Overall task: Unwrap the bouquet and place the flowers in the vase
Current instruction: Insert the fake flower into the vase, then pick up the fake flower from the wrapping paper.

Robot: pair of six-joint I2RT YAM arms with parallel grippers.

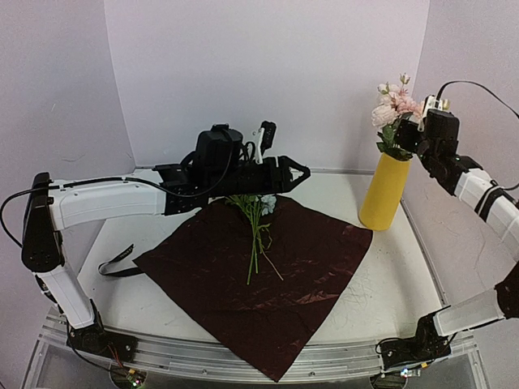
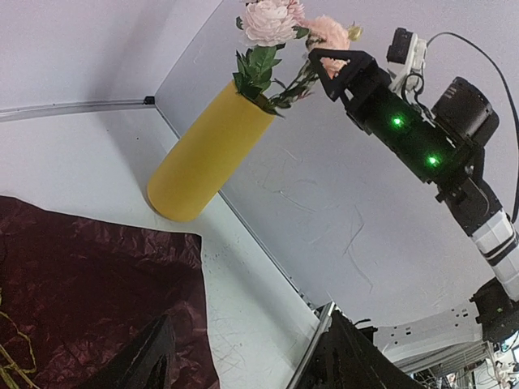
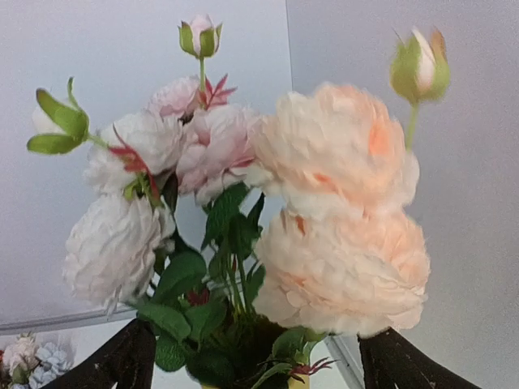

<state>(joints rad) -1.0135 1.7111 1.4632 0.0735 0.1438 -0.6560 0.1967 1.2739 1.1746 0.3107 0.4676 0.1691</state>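
One sheet of dark red crinkled wrap (image 1: 268,284) lay spread flat on the white table (image 1: 389,284), one corner reaching the near edge between the arm bases. Just off its left corner lay a loose black ribbon (image 1: 113,263). Across the far half of the sheet rested a few loose flowers (image 1: 255,235), their thin green stems pointing toward the near edge and their pale heads at the sheet's far corner. Above those heads hovered the left gripper (image 1: 298,173), pointing right, its fingers (image 2: 146,356) parted with nothing between them. Farther back and to the right, off the sheet and near the back wall, the mustard-yellow vase (image 1: 385,194) stood upright on the table. A bunch of flowers (image 1: 395,105), pink, white and peach with green leaves and small buds, rose from its neck. The right gripper (image 1: 408,136) hung just beside the vase mouth at leaf height, its two fingers (image 3: 113,361) spread wide on either side of the bunch and not pinching it.
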